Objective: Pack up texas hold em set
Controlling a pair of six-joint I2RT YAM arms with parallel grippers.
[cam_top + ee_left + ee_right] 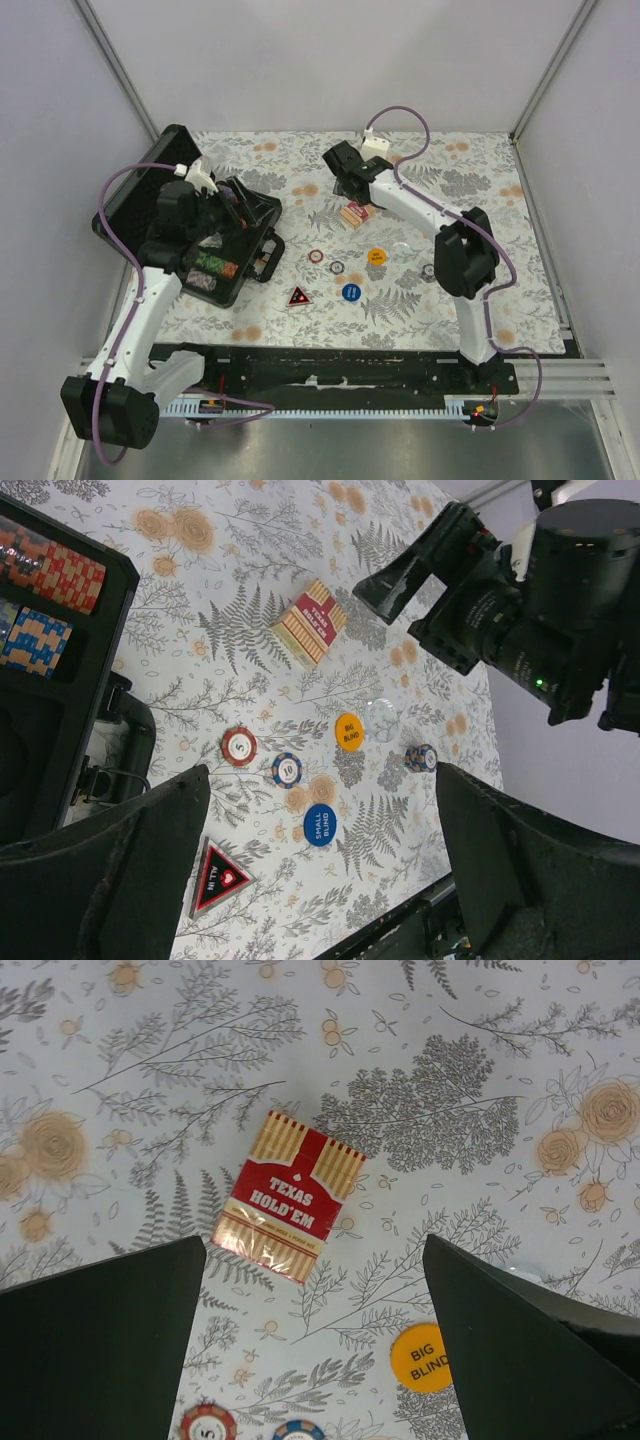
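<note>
**Packing under way:** The black case (135, 200) of the Texas hold 'em set lies open at the left side of the floral worktop (500, 210), with rows of chips (60, 575) seated in its tray. The left tool (322, 772) hangs over the case, its fingers spread wide with nothing between them.

Toward the middle of the worktop, the right tool (313, 1248) hovers over the red card box (292, 1196). It too is released, and from the wrist camera the lower end of the box shows in the gap between its fingers. The box lies flat, face up, well apart from the case.

Between the box and the arms' bases, loose pieces are scattered on the worktop:
- A red-and-white chip (239, 746) and a blue-and-white chip (287, 770) lie just beside each other.
- An orange button (349, 731) reads BIG BLIND.
- A blue button (320, 824) reads SMALL BLIND.
- A dark triangle (222, 878) with red markings lies closest to the case.
- A small chip stack (421, 757) stands alone farther to the right.
</note>
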